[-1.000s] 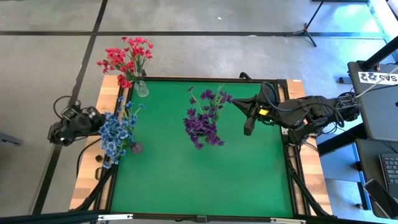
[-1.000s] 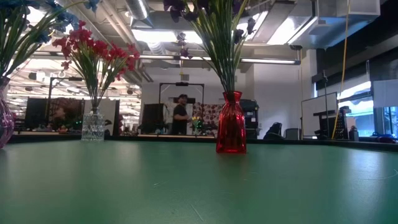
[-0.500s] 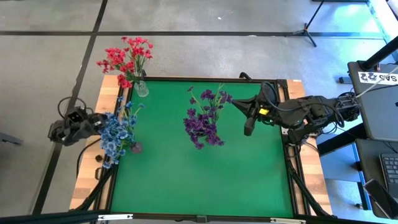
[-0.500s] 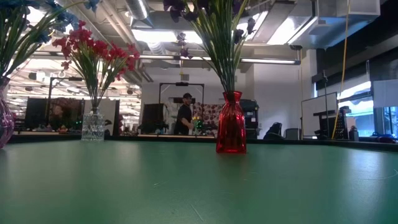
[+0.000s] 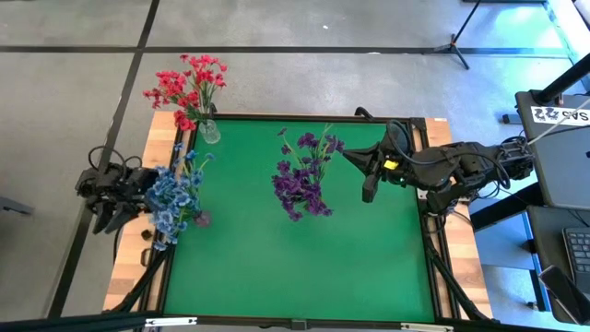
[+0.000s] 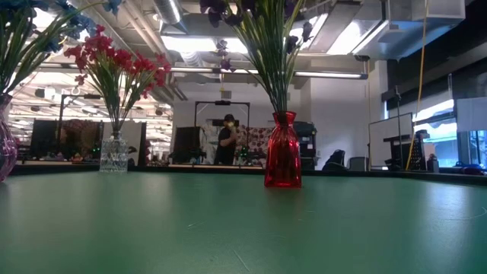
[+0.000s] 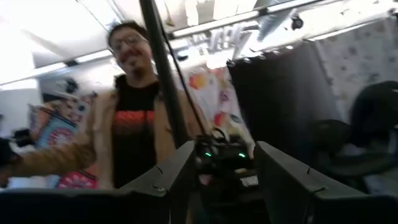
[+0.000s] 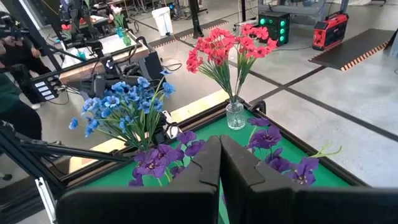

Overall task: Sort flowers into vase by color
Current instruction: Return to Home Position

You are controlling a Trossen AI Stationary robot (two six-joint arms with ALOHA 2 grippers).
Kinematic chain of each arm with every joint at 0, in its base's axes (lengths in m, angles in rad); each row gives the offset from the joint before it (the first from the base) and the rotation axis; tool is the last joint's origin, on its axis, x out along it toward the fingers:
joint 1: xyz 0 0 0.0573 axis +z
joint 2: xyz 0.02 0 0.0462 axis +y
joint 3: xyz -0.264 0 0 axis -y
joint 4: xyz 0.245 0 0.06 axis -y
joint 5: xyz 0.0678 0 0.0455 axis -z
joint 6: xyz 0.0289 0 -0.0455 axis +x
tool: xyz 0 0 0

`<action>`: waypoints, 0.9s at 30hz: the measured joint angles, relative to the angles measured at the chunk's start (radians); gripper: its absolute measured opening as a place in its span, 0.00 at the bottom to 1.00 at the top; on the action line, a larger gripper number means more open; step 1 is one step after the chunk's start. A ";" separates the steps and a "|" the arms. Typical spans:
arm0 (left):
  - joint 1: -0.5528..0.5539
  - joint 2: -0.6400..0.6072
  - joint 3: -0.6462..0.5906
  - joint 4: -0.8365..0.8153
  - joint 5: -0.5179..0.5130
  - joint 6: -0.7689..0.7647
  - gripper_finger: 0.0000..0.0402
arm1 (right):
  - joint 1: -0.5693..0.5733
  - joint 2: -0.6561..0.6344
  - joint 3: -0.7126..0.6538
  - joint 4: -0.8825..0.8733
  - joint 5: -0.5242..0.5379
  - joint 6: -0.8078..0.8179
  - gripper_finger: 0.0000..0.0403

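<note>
left arm [image 5: 115, 189] has turned further away at the left edge of the table [image 5: 304, 267]; sorting looks finished.
left gripper [image 7: 225, 150] stands open, empty; right gripper [image 5: 369, 192] waits closed near the purple flowers [image 5: 302, 184] in the red vase [image 6: 282, 160]. blue flowers [image 5: 171, 201] sit in the violet vase [image 5: 201, 219], red flowers [image 5: 189, 85] in the glass vase [image 5: 211, 133]. folding home should go slowly, clear of the blue blossoms beside it.

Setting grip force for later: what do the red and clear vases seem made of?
Red vase: probably glass, glossy and translucent; light glows through its body and highlights streak it. Tinted plastic is possible. Clear vase: probably pressed glass, transparent, with a faceted pattern that glints.
</note>
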 joint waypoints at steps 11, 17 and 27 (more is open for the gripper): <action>-0.142 0.000 0.000 -0.002 0.035 0.105 0.40 | 0.000 0.000 0.000 0.000 0.017 0.009 0.02; -0.161 0.000 0.000 -0.006 0.135 -0.101 0.40 | 0.000 0.000 0.000 0.000 0.040 0.049 0.02; -0.161 0.000 0.000 -0.008 0.137 -0.174 0.40 | -0.002 0.000 0.000 0.009 0.006 0.142 0.02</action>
